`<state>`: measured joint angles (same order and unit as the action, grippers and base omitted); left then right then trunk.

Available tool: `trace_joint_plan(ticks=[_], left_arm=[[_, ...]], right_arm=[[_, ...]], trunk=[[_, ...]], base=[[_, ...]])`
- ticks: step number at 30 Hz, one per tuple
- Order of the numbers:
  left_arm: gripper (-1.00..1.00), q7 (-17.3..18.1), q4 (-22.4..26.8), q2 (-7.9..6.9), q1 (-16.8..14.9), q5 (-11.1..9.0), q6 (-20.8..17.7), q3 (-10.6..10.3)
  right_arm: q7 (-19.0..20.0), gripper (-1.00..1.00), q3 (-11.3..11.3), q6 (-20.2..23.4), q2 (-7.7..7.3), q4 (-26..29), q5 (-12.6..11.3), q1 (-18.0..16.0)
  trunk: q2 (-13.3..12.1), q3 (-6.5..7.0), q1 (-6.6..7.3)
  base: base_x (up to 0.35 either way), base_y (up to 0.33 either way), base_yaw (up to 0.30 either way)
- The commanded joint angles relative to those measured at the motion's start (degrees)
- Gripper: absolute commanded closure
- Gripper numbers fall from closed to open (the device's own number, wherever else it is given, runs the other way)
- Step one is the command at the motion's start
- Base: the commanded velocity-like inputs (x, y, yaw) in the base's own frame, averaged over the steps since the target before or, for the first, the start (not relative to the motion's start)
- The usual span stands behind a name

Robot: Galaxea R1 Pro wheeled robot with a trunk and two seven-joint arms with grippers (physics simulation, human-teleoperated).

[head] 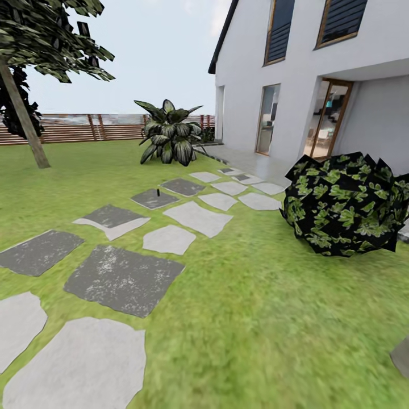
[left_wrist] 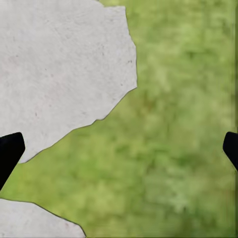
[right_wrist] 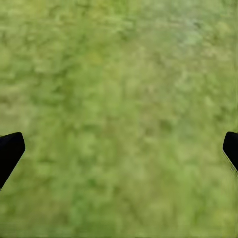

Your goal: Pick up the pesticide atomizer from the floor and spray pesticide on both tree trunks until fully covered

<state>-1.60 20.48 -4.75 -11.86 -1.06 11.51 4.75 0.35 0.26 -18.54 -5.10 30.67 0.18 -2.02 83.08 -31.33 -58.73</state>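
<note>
Both grippers, left (left_wrist: 119, 151) and right (right_wrist: 119, 151), hung spread and empty over grass (right_wrist: 119, 99). What was probably the atomizer (head: 158, 194) stood small, dark and upright on a stone slab (head: 153, 199) well ahead, slightly toward the left arm.

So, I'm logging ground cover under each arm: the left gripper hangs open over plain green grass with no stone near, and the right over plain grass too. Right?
Not quite. In the left wrist view the open left gripper hangs over green grass beside a pale grey flat stone slab. The right gripper is indeed over plain grass.

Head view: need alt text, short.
A grass lawn crossed by grey stepping stones that lead to a white house. A round dark bush stands right; a leaning tree trunk and slatted fence stand far left.
</note>
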Motion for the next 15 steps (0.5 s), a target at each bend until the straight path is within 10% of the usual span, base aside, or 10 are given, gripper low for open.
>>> trace_joint_plan(ticks=[1,15], left_arm=[[-1.00,0.0,0.0,0.00,0.0,0.0,0.0,0.0],[-1.00,-0.1,0.0,0.00,0.0,-0.1,0.0,0.0]], right_arm=[[0.0,-1.00,0.0,0.0,0.00,0.0,0.0,0.0],[0.0,-1.00,0.0,0.0,0.00,0.0,0.0,0.0]], trunk=[[0.0,0.00,0.00],[0.0,0.00,0.00]], base=[[0.306,-0.127,0.000],[0.314,-0.085,0.000]])
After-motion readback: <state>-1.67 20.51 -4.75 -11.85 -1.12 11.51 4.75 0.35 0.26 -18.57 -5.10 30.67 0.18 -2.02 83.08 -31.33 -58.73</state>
